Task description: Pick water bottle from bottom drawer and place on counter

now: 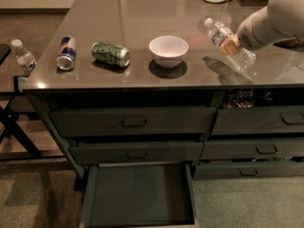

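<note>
One water bottle (pixel 217 31), which we grip about its middle in the closed pincer (pixel 232 45) over the bench's (pixel 133 13) right end, slants cap up-left, base down toward the glossy top, well apart from the open bottom drawer (pixel 137 196).

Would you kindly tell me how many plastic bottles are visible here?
2. The water bottle is tilted in the gripper, held above the right side of the counter; the other small bottle stands on the low side table at left. More may hide in the closed drawers.
</note>
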Tool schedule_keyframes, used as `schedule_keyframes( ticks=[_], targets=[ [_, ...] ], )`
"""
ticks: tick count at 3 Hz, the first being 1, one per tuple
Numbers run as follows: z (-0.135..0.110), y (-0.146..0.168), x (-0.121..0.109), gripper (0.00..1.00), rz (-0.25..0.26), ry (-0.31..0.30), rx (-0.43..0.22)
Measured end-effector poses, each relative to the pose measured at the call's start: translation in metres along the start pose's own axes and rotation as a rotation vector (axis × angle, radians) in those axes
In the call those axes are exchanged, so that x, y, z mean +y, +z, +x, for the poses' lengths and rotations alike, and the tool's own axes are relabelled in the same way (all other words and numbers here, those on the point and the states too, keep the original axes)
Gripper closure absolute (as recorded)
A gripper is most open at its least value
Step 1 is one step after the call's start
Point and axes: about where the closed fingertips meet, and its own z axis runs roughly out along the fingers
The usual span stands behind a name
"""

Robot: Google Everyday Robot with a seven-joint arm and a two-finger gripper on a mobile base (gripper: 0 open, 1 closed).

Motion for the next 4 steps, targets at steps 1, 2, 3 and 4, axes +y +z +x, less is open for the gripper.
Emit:
schedule_keyframes(
  ticks=[1, 2, 3, 4],
  targets=[
    [-0.010, 0.014, 0.002, 1.00, -0.020, -0.032, 0.031],
    [-0.022, 0.027, 0.009, 1.00, -0.043, -0.063, 0.055],
    [-0.024, 0.038, 0.018, 1.00, -0.069, -0.089, 0.080],
    [-0.020, 0.046, 0.024, 1.00, -0.087, -0.107, 0.099]
  ],
)
